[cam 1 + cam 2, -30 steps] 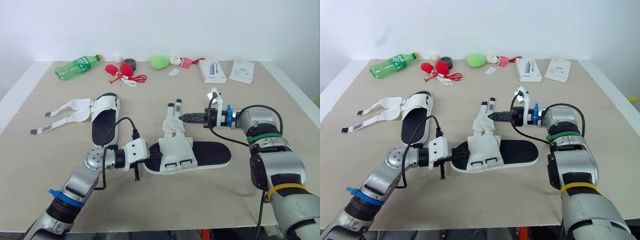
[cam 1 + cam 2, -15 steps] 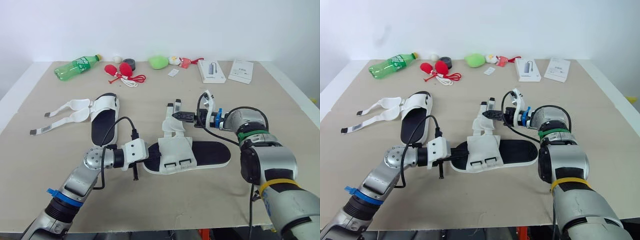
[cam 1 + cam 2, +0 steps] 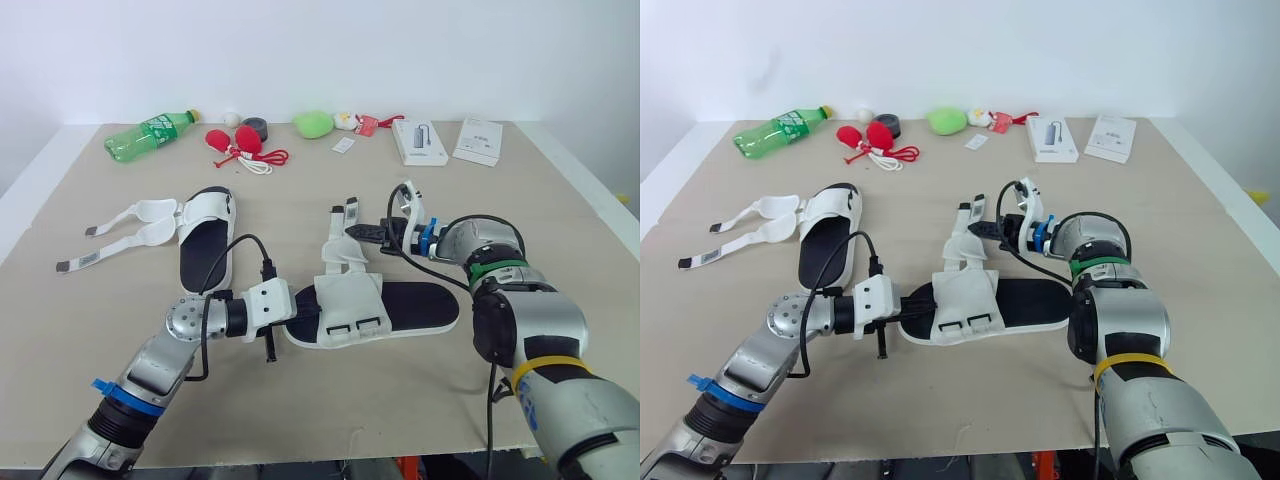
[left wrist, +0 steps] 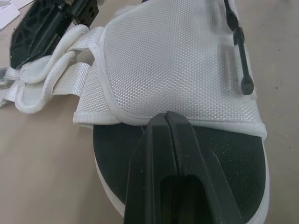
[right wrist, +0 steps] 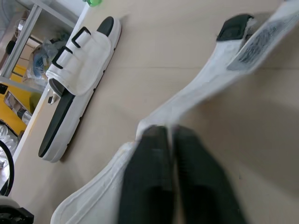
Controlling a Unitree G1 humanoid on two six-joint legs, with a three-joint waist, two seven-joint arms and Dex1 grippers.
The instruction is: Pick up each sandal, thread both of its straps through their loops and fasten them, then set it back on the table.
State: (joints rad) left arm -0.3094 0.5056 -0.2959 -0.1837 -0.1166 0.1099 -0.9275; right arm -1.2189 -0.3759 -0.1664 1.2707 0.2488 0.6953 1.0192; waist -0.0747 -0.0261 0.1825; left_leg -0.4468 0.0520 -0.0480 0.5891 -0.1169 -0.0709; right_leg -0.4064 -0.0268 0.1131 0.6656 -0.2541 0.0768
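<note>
A white sandal with a black footbed (image 3: 400, 305) lies flat mid-table, its two loose straps (image 3: 342, 248) reaching away from me. My left gripper (image 3: 300, 310) is shut, and its tip (image 4: 166, 116) rests on the footbed at the edge of the white upper (image 4: 177, 60). My right gripper (image 3: 358, 233) reaches in from the right and is shut on one strap (image 5: 210, 79), which runs out from between its fingers (image 5: 145, 177). The second sandal (image 3: 208, 235) lies to the left, its two straps (image 3: 130, 218) spread open on the table.
Along the far edge sit a green bottle (image 3: 150, 133), red items with a cord (image 3: 240, 142), a black roll (image 3: 256, 126), a green object (image 3: 313, 123) and two white boxes (image 3: 420, 140) (image 3: 478, 140). Bare table lies in front of the sandal.
My right gripper has moved left onto the strap and closed on it. The left gripper and both sandals have stayed put.
</note>
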